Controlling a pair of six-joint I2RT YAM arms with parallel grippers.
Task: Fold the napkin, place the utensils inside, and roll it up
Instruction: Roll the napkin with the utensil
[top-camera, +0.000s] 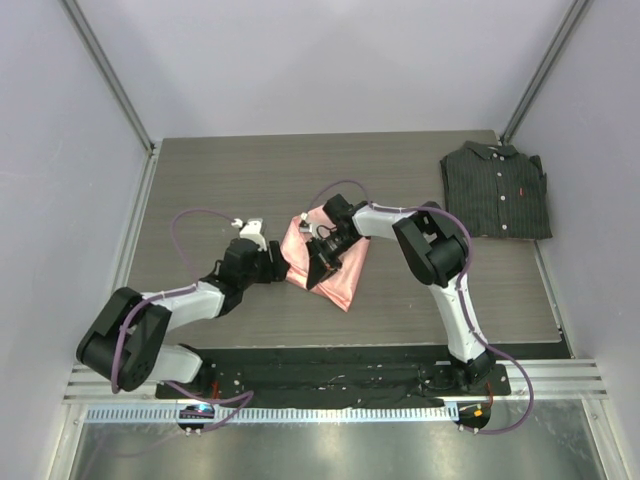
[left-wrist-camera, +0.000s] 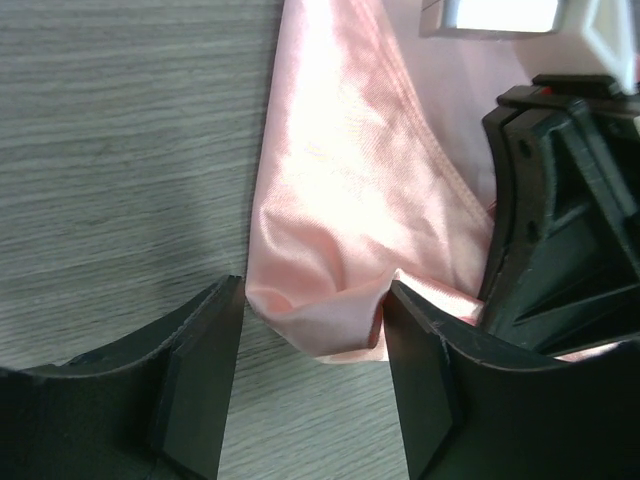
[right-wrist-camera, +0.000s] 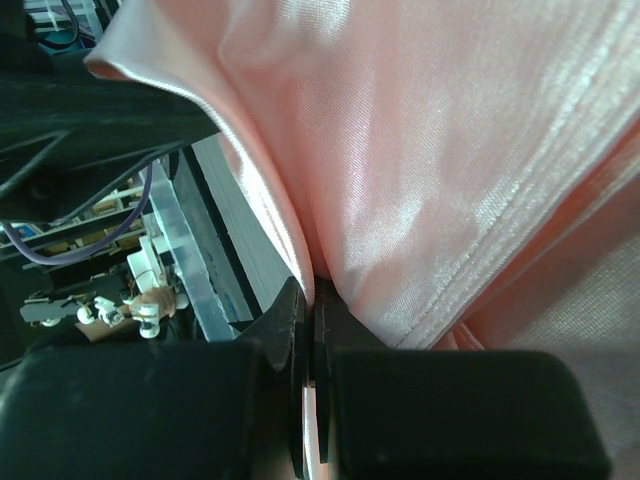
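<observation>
The salmon-pink napkin (top-camera: 347, 272) lies bunched and partly folded at the table's middle. My right gripper (top-camera: 321, 266) is shut on a fold of the napkin (right-wrist-camera: 450, 150), pinching it between its jaws (right-wrist-camera: 312, 292). My left gripper (top-camera: 276, 262) is open at the napkin's left edge; in the left wrist view a puckered corner of the napkin (left-wrist-camera: 330, 200) sits between its spread fingertips (left-wrist-camera: 313, 305), with the right finger touching the cloth. The right gripper's black body (left-wrist-camera: 565, 200) is close beside it. The fork is hidden or out of view.
A dark pinstriped folded shirt (top-camera: 497, 190) lies at the table's far right. The wood-grain table (top-camera: 230, 180) is walled by white panels on three sides. A black mat (top-camera: 330, 375) runs along the near edge by the arm bases.
</observation>
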